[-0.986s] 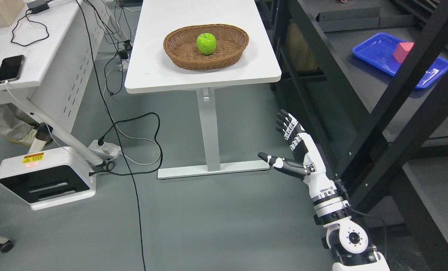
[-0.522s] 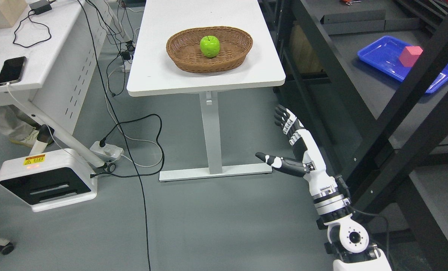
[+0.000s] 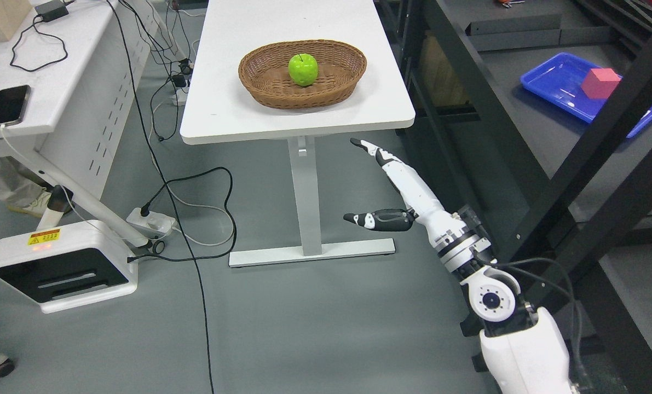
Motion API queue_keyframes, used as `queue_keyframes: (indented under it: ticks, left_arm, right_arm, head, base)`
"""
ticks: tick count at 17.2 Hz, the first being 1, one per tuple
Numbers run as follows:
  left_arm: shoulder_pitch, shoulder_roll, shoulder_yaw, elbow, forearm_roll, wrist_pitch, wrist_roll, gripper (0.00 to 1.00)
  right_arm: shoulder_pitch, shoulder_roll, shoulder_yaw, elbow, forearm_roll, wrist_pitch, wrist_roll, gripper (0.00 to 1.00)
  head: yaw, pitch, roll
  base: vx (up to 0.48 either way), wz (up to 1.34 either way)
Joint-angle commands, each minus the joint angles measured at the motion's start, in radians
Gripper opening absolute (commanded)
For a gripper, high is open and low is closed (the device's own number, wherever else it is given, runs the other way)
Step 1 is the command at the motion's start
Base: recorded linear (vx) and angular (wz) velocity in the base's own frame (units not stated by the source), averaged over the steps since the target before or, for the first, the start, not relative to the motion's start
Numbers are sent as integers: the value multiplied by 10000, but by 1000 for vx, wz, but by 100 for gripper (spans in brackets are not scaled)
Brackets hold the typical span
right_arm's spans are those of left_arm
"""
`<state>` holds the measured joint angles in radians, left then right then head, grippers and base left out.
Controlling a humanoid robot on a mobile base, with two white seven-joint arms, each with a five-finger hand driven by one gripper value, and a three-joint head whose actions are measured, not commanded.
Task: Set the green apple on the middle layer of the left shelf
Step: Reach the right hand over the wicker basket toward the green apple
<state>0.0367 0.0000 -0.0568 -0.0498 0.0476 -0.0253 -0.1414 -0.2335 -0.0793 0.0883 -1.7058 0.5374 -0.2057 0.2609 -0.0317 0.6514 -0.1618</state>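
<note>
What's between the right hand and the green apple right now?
The right hand sits open below the white table's near edge. That tabletop edge and the near wall of the brown wicker basket stand before the round green apple. Nothing else visible.

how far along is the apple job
Nothing is done yet: the apple sits in the basket on the white table. In hand: the right hand, open and empty, is raised below the table edge, short of the basket. Left: grasp the apple, carry it to the shelf, set it down.
</note>
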Motion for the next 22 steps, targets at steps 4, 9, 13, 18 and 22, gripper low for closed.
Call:
queue_keyframes:
  ticks: [4, 9, 13, 18, 22]
  left_arm:
    - [1, 175, 0, -9, 0, 8, 3, 100]
    - [1, 175, 0, 7, 0, 8, 3, 100]
    - [1, 175, 0, 7, 0, 8, 3, 100]
    - [1, 175, 0, 7, 0, 8, 3, 100]
    - [1, 175, 0, -8, 0, 8, 3, 100]
  right_arm:
    - [-3060, 618, 1709, 2786, 2050, 1074, 795, 100]
    - [-3693, 618, 1678, 3513, 2066, 1366, 858, 100]
    - [-3617, 618, 1632, 3513, 2050, 1382, 858, 100]
    - [-3555, 618, 1709, 3529, 2050, 1382, 858, 100]
    - [-3357, 618, 1800, 3498, 1852, 1321, 858, 100]
  head:
    - [0, 0, 0]
    - [0, 0, 0]
    - [0, 0, 0]
    - [0, 0, 0]
    - [0, 0, 0]
  base:
    - [20, -39]
    - [30, -109]
    - [52, -202]
    - [112, -317]
    - [273, 57]
